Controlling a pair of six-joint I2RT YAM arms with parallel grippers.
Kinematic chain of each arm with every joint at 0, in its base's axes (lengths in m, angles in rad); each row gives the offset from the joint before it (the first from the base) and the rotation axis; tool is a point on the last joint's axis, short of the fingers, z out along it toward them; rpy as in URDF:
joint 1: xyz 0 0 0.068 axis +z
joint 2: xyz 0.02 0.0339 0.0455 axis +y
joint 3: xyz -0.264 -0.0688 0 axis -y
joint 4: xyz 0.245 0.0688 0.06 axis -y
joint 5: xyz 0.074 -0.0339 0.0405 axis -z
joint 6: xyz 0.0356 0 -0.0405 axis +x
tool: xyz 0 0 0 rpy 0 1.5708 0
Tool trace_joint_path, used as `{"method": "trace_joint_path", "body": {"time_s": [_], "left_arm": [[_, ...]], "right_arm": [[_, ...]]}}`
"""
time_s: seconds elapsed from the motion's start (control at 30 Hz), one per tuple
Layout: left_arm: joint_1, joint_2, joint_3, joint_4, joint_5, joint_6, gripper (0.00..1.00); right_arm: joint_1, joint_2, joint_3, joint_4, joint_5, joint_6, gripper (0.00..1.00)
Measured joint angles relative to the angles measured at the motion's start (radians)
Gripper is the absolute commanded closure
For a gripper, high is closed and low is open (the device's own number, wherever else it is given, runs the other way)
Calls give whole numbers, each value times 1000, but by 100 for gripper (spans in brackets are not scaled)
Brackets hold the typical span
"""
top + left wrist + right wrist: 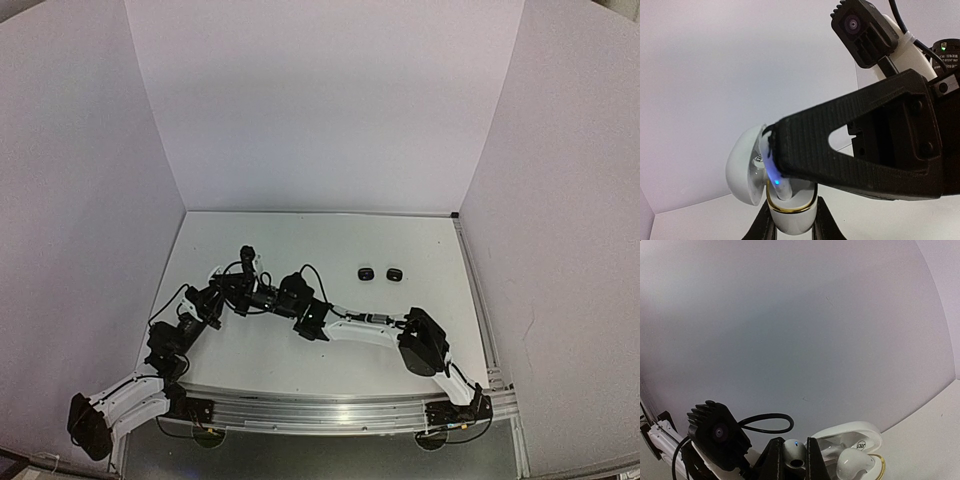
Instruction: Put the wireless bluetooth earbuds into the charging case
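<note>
My left gripper (792, 210) is shut on the body of a white charging case (790, 222) with a gold rim. It holds the case upright with the lid (745, 165) swung open. My right gripper (793, 441) is shut on a white earbud (795, 455) showing a blue light. In the left wrist view this earbud (776, 186) has its stem down inside the case mouth, under the right gripper's black finger (850, 145). A second white earbud (852, 463) sits in the open case (860, 437).
Two small black rounded pieces (366, 273) (394, 274) lie on the white table (420, 240), behind the right arm; I cannot tell whether they are cases or buds. White walls (320, 110) close in the back and both sides. Both arms meet over the table's left half.
</note>
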State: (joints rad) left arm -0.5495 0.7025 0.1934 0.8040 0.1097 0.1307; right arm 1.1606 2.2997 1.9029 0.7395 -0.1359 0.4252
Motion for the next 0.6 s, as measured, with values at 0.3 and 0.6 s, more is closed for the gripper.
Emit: {"method": "trace_joint_path", "body": {"time_s": [0.3, 0.6], "left_arm": [[0, 0, -1, -22, 0, 0, 100], [0, 0, -1, -21, 3, 0, 100]], "right_arm": [[0, -4, -32, 26, 14, -9, 100], [0, -12, -41, 23, 35, -21, 100]]}}
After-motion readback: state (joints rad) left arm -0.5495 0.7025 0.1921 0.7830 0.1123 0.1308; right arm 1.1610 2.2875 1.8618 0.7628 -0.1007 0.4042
